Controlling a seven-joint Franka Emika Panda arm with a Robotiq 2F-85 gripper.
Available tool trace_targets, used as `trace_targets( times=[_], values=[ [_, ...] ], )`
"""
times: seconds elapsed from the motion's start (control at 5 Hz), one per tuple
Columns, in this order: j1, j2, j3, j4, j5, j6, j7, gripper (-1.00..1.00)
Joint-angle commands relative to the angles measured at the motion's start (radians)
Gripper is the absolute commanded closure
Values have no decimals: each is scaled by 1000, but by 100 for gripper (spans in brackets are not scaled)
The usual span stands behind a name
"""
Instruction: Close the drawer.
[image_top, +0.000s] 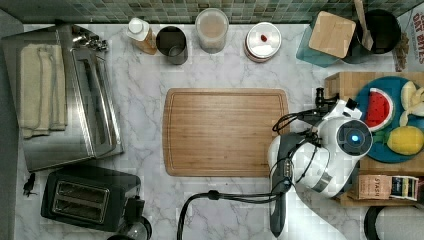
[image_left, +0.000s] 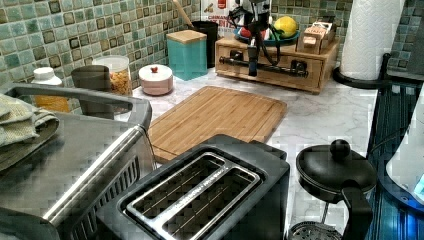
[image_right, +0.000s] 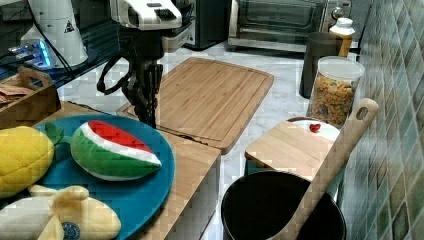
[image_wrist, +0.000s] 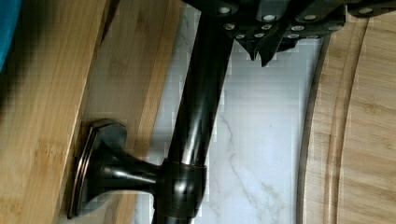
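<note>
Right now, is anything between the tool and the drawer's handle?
Nothing visible stands between them. In the left view the tool hangs right at the black bar handle on the drawer front; the wrist view shows only bare marble counter beside the bar.

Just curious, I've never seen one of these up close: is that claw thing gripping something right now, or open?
Gripper: cannot be told whether open or closed; it hangs right at the drawer's black bar handle.
</note>
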Motion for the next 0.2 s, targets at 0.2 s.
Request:
trace_targets(
  times=[0.2],
  values=[
    [-125,-24,-131,107,-16,40,-18,100]
  ],
)
